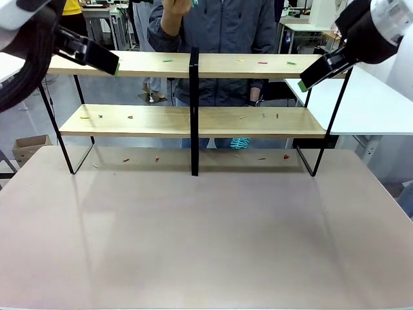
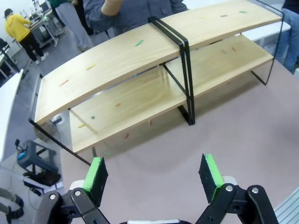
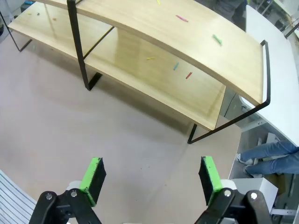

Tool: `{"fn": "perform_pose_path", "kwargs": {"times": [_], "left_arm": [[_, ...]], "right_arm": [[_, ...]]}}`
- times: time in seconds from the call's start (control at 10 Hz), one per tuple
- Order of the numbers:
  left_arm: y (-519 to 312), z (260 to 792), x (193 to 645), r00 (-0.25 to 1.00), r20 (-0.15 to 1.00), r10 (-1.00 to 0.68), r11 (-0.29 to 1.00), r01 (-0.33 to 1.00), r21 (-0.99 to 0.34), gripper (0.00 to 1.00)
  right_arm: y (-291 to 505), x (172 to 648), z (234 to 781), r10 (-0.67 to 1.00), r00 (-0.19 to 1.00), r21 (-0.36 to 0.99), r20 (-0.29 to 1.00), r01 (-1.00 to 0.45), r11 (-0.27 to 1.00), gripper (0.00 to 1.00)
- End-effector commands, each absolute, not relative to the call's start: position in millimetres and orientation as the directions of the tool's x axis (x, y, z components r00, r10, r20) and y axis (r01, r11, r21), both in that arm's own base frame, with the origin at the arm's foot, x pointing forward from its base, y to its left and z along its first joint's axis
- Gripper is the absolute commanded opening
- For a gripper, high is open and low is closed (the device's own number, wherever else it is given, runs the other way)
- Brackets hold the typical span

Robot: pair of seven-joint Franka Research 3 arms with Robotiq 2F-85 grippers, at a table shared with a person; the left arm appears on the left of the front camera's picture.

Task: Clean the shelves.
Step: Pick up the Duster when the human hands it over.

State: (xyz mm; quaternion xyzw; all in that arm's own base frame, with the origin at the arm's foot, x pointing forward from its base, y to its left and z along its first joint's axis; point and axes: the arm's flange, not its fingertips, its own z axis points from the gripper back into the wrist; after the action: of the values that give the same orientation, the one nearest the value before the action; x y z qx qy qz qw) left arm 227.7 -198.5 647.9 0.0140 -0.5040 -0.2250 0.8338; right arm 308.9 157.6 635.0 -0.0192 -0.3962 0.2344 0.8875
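Ahead of both jaws, shelves [image 2: 140, 60].

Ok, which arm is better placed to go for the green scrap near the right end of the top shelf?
Right. The right gripper, open, hangs by that end of the shelves, close to the green scrap; the left gripper is at the opposite end.

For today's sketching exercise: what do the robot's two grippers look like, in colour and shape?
The left gripper and right gripper match: black jointed fingers with round silver pivot pins, each tipped by a flat bright-green pad. The arm casings are white.
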Motion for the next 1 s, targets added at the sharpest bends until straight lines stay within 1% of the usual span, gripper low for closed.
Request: {"fn": "perform_pose_path", "kwargs": {"times": [0.0,0.9], "left_arm": [[-192.7,644.6,223.0,0.353,0.843,-0.405,0.890,0.364,0.274,1.00],[-185.7,647.0,234.9,0.368,0.872,-0.323,0.921,0.333,0.200,1.00]], "right_arm": [[162.5,299.2,636.6,0.425,0.577,-0.236,0.697,-0.375,0.897,1.00],[164.5,294.1,634.8,0.453,0.567,-0.249,0.688,-0.402,0.881,1.00]]}}
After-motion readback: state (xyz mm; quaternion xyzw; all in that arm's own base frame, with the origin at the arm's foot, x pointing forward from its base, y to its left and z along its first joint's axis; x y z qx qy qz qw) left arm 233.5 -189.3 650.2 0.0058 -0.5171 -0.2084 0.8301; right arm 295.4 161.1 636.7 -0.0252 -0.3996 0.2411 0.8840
